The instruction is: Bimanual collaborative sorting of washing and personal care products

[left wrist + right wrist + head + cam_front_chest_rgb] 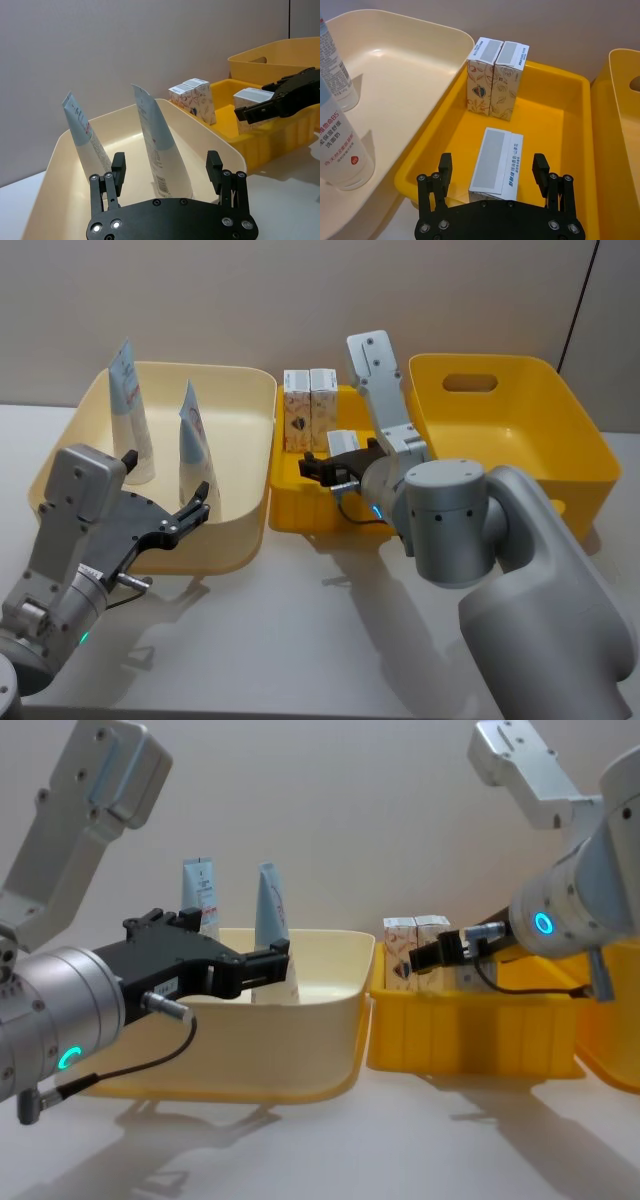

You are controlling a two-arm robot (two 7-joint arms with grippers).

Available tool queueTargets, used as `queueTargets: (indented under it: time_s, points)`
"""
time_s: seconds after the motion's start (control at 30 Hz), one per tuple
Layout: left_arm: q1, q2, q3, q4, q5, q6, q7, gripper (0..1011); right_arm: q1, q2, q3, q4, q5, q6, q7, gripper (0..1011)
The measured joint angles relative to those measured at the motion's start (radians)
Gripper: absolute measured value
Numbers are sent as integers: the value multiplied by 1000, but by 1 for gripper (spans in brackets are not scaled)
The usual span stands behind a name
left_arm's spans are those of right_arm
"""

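White carton point(496, 160) apparently between right fingers point(444, 167)

Tubes point(133, 418) stand in the left bin point(252, 377), cartons point(297, 410) in the middle bin point(298, 514).

Upright tubes point(130, 425) crowd the cream bin point(240, 430) at left; right side open.

Lab setup, white table point(280, 630), blank wall point(250, 300)
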Motion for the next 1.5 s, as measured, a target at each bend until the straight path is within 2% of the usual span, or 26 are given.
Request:
queueTargets:
  time_s: [0.33,0.47,0.67,0.73,0.77,0.97,1.1,1.5]
  points:
    - [0,0,0,0,0,0,0,1003,6,-14,7,27,-1,-17,3,1001]
    - [0,0,0,0,0,0,0,1003,7,-16,9,33,-1,-21,4,959]
    - [0,0,0,0,0,0,0,1003,8,-19,10,37,-2,-23,4,810]
    - [0,0,0,0,0,0,0,1003,9,-20,10,39,-2,-25,5,730]
    - [0,0,0,0,0,0,0,1003,9,-20,10,40,-2,-25,5,730]
    - [0,0,0,0,0,0,0,1003,9,-21,11,43,-2,-27,5,510]
    - [0,0,0,0,0,0,0,1003,10,-22,12,44,-2,-27,6,419]
    - [0,0,0,0,0,0,0,1003,10,-23,12,46,-2,-29,6,409]
